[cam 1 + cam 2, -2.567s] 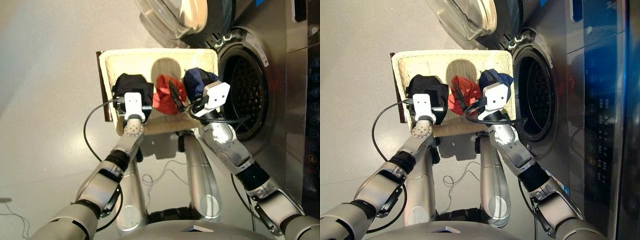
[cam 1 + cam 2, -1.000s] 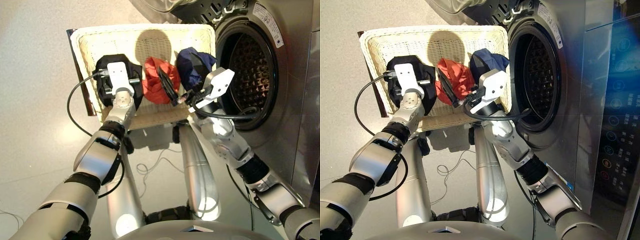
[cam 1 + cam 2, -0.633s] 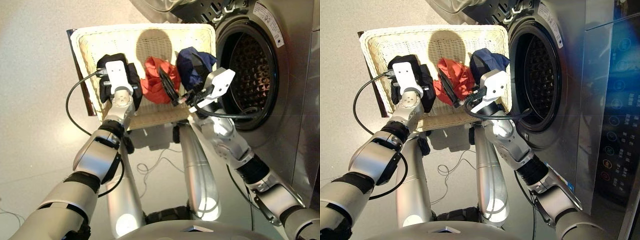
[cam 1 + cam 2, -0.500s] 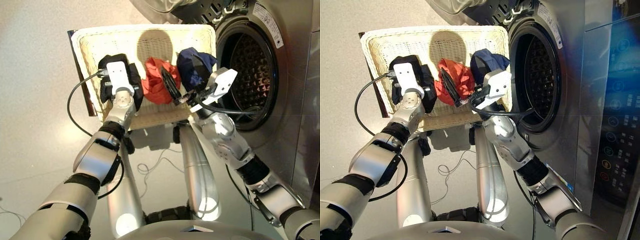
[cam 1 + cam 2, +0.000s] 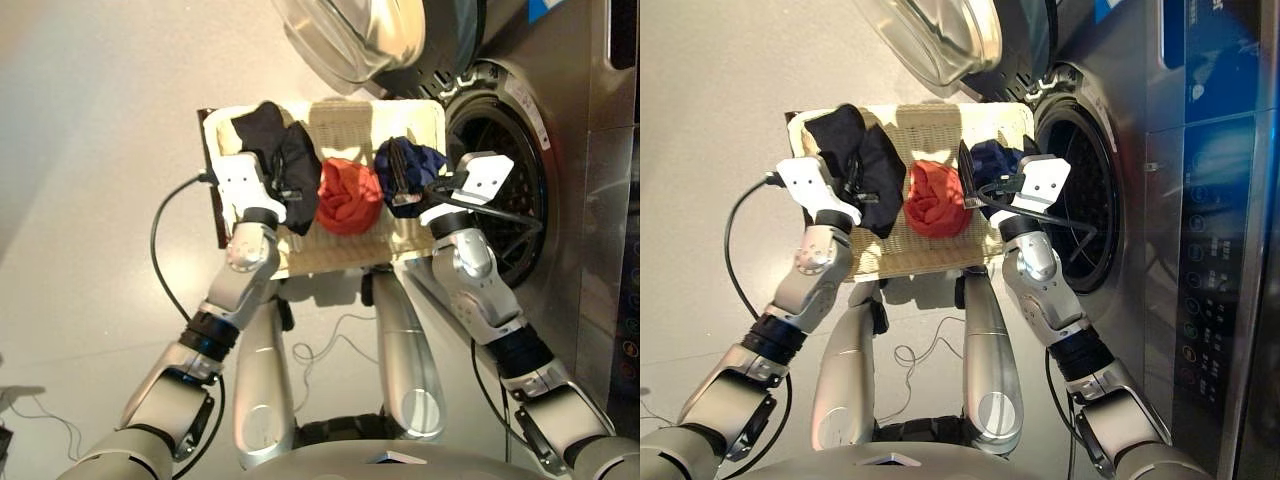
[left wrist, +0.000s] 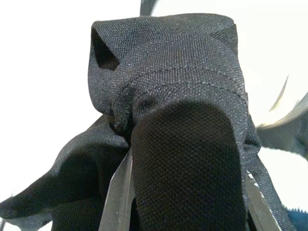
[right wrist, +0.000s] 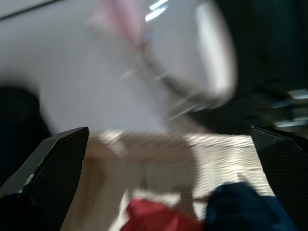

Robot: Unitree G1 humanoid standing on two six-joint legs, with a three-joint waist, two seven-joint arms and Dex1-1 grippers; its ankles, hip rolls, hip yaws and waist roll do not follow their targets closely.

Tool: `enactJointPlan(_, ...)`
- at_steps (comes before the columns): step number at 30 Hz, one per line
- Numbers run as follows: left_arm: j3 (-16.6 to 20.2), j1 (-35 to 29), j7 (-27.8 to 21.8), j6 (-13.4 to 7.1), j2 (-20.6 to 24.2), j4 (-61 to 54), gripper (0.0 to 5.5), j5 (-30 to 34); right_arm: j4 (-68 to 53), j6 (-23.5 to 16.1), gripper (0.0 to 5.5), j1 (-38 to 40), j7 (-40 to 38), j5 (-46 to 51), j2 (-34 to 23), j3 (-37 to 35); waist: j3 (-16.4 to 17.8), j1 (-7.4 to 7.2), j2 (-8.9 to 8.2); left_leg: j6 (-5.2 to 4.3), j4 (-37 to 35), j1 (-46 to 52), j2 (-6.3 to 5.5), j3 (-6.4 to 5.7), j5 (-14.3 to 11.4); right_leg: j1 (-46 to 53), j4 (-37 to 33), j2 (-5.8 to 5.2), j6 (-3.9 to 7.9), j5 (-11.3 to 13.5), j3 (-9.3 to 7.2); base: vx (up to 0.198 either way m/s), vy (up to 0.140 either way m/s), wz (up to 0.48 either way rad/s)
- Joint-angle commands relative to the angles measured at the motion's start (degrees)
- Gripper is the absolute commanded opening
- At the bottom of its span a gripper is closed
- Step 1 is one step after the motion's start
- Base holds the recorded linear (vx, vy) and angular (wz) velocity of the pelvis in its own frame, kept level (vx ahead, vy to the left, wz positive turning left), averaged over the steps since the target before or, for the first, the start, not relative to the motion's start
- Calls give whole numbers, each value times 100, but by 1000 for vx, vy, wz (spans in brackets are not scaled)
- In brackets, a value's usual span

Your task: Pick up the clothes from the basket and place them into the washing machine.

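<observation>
- Gripping the black bundle (image 5: 280, 165), the left gripper (image 5: 270, 190) has its fingers closed on the cloth, lifted over the basket (image 5: 330, 255).
- The orange-red bundle (image 5: 347, 197) lies mid-basket, between both grippers.
- The right gripper (image 7: 159, 202) stands spread wide, empty, beside the dark blue bundle (image 5: 408, 165).
- The washing machine (image 5: 500, 190) gapes open, rightmost.

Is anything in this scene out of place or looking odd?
Nothing looks damaged or spilled. The black cloth hangs from the left pincer over the basket; the red bundle and blue bundle lie inside it.
</observation>
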Motion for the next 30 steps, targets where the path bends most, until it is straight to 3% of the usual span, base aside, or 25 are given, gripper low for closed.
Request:
enactJointPlan(1, 26, -17, -828, -485, 213, -1157, 0, -146, -754, 56, 550, -74, 755, 59, -362, -10, -149, -15, 10, -253, 132, 214, -99, -100, -255, 886, -1428, -291, 668, 735, 68, 0, 0, 0)
enactJointPlan(8, -9, -94, -1504, -475, 484, -1971, 0, -587, -1434, 346, 550, -692, 1316, -196, -771, 278, -222, 20, 7, -206, 211, 241, -118, -66, -285, 928, -1473, -334, 686, 778, 169, 0, 0, 0)
enactJointPlan(17, -564, -168, -2434, -86, 870, -2477, 0, -1397, -1421, 535, 550, -1935, 1582, -895, -939, 801, -267, 19, 11, -187, 403, 222, -91, -46, -360, 951, -1438, -340, 696, 779, 272, 0, 0, 0)
enactJointPlan(24, -921, -479, -2627, -9, 1084, -2439, 0, -1541, -922, 553, 550, -2996, 1561, -1096, -631, 1252, -251, 54, 5, -176, 449, 260, -79, -15, -378, 985, -1434, -340, 692, 778, 318, 0, 0, 0)
enactJointPlan(30, -1270, -763, -2718, 90, 1216, -2366, 0, -1600, -634, 557, 550, -3409, 1650, -951, -292, 1550, -244, 88, 0, -175, 483, 258, -70, -31, -378, 1001, -1417, -355, 680, 774, 326, 0, 0, 0)
